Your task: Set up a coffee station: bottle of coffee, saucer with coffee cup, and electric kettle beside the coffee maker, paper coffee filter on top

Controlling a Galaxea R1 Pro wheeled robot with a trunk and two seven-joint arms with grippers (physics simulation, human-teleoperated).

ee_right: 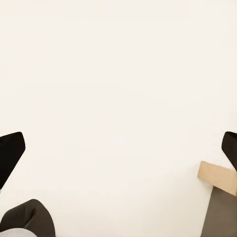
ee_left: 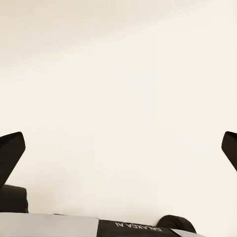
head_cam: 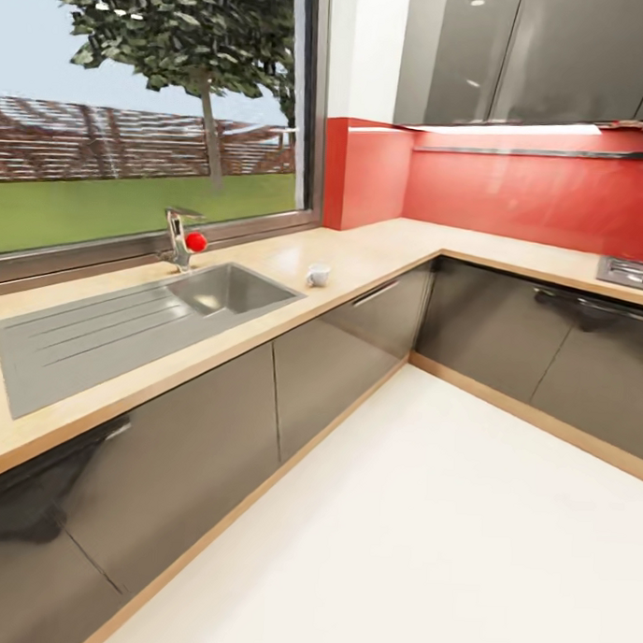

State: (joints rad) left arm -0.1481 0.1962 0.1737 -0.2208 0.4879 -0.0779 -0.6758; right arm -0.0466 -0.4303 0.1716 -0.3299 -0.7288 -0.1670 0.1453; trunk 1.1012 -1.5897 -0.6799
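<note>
I'm looking at a home kitchen: an L-shaped light-brown wood-look worktop [head_cam: 381, 254] runs over glossy grey cabinet fronts [head_cam: 338, 369], with an inset grey steel sink and drainer [head_cam: 125, 318] and a chrome tap [head_cam: 178, 240] under a wide window [head_cam: 143, 117] onto a lawn. There's a red splashback [head_cam: 533, 195], grey wall cupboards [head_cam: 530, 55], and a small white cup [head_cam: 317, 275] beside the sink.

The right claw [ee_right: 118, 148] hangs over pale floor [ee_right: 118, 74], its two dark fingertips [ee_right: 10, 150] spread wide apart, holding nothing. A tan-edged grey cabinet corner [ee_right: 217, 197] shows near one fingertip.
</note>
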